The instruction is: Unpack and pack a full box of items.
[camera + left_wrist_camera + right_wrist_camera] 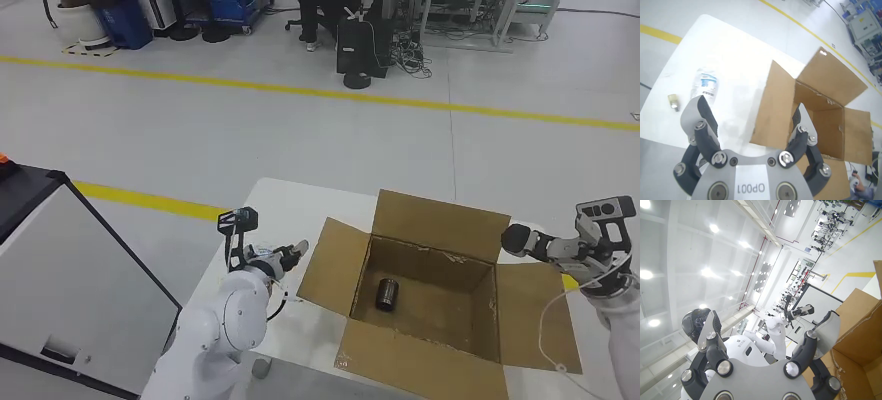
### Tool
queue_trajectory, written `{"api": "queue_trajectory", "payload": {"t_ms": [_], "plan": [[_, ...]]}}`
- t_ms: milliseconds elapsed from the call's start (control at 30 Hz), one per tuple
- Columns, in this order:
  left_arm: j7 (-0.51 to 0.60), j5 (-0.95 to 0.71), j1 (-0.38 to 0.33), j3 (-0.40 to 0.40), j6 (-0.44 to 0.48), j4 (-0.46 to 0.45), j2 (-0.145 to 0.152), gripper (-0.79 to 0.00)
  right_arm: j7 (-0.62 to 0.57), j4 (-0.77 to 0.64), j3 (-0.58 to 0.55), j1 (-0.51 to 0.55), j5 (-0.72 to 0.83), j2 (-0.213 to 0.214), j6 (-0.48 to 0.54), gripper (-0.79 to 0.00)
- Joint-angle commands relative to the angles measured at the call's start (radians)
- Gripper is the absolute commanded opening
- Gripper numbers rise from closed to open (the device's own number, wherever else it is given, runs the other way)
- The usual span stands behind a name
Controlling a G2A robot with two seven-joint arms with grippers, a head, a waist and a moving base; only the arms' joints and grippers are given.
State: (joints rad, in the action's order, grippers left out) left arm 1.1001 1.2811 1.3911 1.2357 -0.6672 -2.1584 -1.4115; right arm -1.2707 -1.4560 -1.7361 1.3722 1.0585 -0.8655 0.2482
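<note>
a brown cardboard box point(430, 290) stands open on the white table point(290, 205), on its 3 o'clock half. the four flaps are folded outward, and small torn paper bits hang along the inner rim. a dark can point(387, 293), a short cylinder, lies on its side on the flat box floor, near the wall at 9 o'clock.

the left gripper point(750, 108) hovers above the table at 9 o'clock of the box, just beside the flap on that side. its jaws are spread wide with nothing between them. the fingers are grey metal plates with black ribbed rubber on the inner faces.

a clear plastic bottle point(705, 85) with a blue and white label lies on its side on the smooth table, apart from the box. near it, not touching, lies a small yellowish piece point(674, 102) with a metal end.

the right gripper point(772, 319) is at 2 o'clock of the box, above the place where the far flap and the 3 o'clock flap meet. its jaws are also spread and hold nothing. one finger is very close to the cardboard; i cannot tell if it touches.
</note>
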Motion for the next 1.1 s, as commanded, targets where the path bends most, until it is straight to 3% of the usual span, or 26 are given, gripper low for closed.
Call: {"api": "queue_trajectory", "payload": {"t_ms": [0, 200, 333, 967, 1067], "plan": [[0.007, 0.006, 0.019, 0.047, -0.019, 0.001, 0.003, 0.0, 0.0, 0.0, 0.0, 0.0, 0.0, 0.0, 0.0, 0.0], [0.033, 0.123, 0.079, 0.13, -0.019, 0.022, 0.009, 0.0, 0.0, 0.0, 0.0, 0.0, 0.0, 0.0, 0.0, 0.0], [0.084, 0.503, 0.094, 0.074, 0.031, 0.031, 0.013, 0.0, 0.0, 0.0, 0.0, 0.0, 0.0, 0.0, 0.0, 0.0], [0.084, 0.503, 0.094, 0.074, 0.031, 0.031, 0.013, 0.0, 0.0, 0.0, 0.0, 0.0, 0.0, 0.0, 0.0, 0.0], [0.063, 0.399, 0.091, 0.065, 0.03, 0.027, 0.006, 0.0, 0.0, 0.0, 0.0, 0.0, 0.0, 0.0, 0.0, 0.0]]}}
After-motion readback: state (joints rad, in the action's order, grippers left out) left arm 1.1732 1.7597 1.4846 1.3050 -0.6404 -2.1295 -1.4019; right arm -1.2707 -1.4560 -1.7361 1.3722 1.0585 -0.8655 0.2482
